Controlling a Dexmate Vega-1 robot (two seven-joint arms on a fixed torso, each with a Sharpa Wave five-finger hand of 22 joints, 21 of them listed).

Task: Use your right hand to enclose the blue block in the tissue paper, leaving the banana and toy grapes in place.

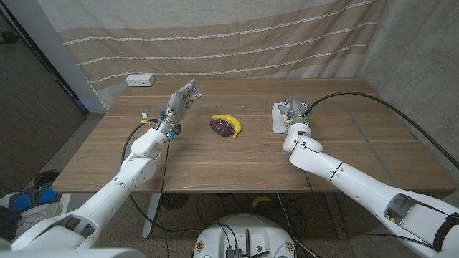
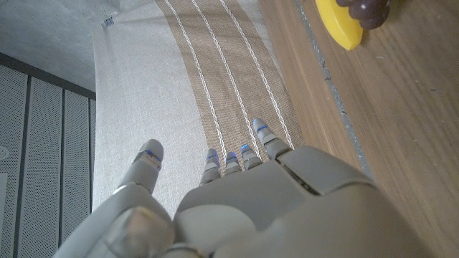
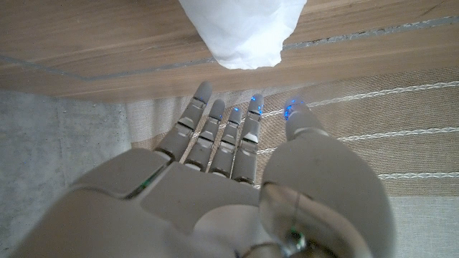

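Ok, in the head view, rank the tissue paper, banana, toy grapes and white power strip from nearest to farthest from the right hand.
1. Tissue paper, right beside the right hand.
2. Banana, mid-table.
3. Toy grapes, touching the banana's far side.
4. White power strip, far back left corner.

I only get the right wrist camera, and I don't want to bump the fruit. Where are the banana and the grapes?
Observer: In the head view the banana and toy grapes lie touching each other mid-table. They are on the robot's left of the tissue paper and apart from it.
Operator: Is my other hand close to them?
Observer: The left hand is raised over the table on the fruit's other side, with its fingers apart and nothing in it.
Operator: Is anything else on the table?
Observer: A white box sits at the far edge, beyond the left hand.
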